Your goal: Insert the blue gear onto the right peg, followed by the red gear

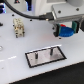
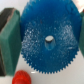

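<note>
Blue gear [image 2: 47, 41] between jaws; red gear [image 2: 21, 78] just beside

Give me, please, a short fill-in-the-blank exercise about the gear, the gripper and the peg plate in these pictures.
1. The gripper holds the ____ gear.
2. The held gear is ____ the grey plate, not on it.
3. The grey plate carries ____ upright pegs.
4. Beside the held gear, the wrist view shows a ____ gear.

Missing words: blue; beside; two; red

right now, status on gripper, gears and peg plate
Gripper shut on blue gear, held above table. Red gear below, not yet picked. Right peg bare. Nothing blocking.
</note>
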